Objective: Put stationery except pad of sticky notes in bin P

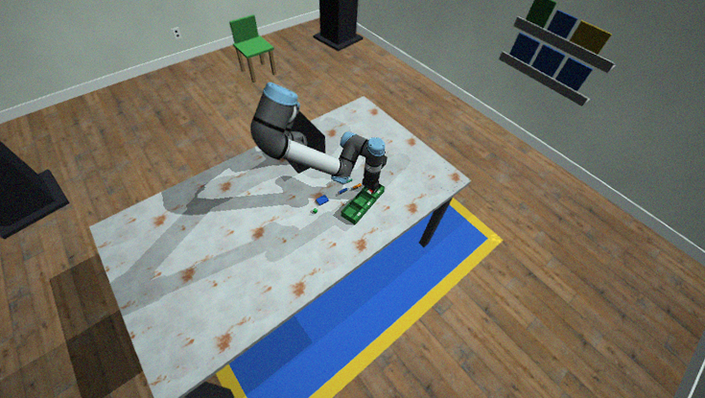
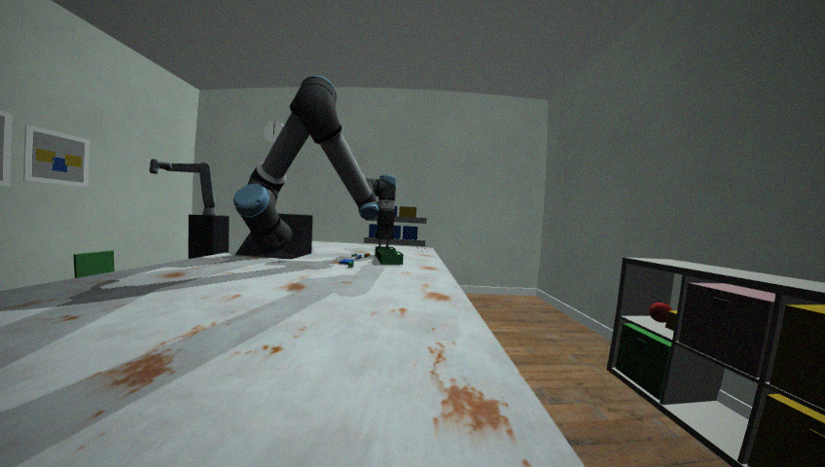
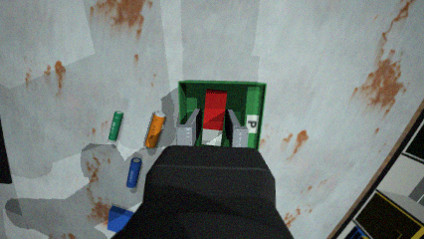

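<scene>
Batteries (image 3: pixel 154 129) left of bin (image 3: pixel 256 102).

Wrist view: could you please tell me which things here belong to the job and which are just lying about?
Job:
- bin P
- red block, over the bin between the open gripper

Lying about:
- green, orange and blue sticks, batteries
- blue pad, probably the sticky notes, to stay on the table
</scene>
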### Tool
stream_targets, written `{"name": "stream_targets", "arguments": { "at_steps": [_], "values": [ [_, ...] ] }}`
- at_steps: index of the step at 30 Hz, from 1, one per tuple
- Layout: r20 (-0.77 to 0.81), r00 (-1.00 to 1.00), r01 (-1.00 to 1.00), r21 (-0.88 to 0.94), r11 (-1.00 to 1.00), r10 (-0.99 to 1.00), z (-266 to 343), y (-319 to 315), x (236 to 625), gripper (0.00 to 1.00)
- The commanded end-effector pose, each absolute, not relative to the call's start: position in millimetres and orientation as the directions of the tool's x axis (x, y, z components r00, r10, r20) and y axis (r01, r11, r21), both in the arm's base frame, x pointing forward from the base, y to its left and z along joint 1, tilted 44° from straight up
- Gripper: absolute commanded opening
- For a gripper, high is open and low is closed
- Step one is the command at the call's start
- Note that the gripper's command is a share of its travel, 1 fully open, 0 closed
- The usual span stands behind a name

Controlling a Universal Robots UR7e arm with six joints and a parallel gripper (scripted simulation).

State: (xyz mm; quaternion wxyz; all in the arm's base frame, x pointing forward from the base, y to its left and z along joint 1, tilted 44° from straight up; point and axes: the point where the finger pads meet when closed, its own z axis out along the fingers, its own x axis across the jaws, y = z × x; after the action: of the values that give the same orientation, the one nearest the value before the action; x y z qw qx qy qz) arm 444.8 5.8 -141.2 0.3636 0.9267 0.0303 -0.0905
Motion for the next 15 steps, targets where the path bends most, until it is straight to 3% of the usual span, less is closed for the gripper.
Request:
{"name": "stream_targets", "arguments": {
  "at_steps": [1,15],
  "values": [
    [-0.189,0.982,0.122,0.668,-0.734,-0.009,-140.8,6.2,445.2,0.62],
    [-0.188,0.982,0.122,0.668,-0.734,-0.009,-136.1,10.6,446.2,0.62]
  ]
}}
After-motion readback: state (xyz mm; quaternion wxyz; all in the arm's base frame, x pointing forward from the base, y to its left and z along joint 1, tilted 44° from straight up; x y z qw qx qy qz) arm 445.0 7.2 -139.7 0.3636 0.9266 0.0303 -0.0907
